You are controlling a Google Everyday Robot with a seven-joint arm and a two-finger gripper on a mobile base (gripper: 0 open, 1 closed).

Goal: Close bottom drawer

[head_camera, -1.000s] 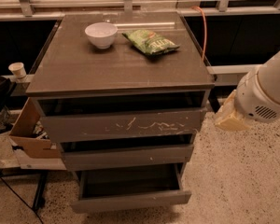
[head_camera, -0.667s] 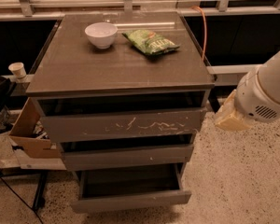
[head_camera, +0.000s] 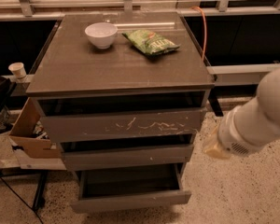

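Evidently at the approach step, with nothing yet touched

Places the gripper (head_camera: 214, 146) at the end of the white arm, in the air just off the right side of the cabinet (head_camera: 116, 69), about level with the middle drawer (head_camera: 128, 157). Cannot tell whether wide or narrow. Touches neither the cabinet nor any drawer.

Finds the bottom drawer (head_camera: 130, 202) below the gripper and to its left in the view, pulled well out, with its dark inside open from above and apparently empty. Finds the top drawer (head_camera: 123, 125), scratched across its front, up and to the left of the gripper and slightly out too, as is the middle drawer.

Leaves aside, as no part of the job, the white bowl (head_camera: 101, 34) and the green bag (head_camera: 151, 41), well above and to the left of the gripper on the cabinet top.

Calls next, by this reading, for lowering the gripper to floor-drawer height and swinging it left, round in front of the bottom drawer's panel. Then calls for a straight push toward the cabinet, near mid-panel, to avoid skewing the drawer on its runners. Needs care not to catch the middle drawer's edge on the way down.
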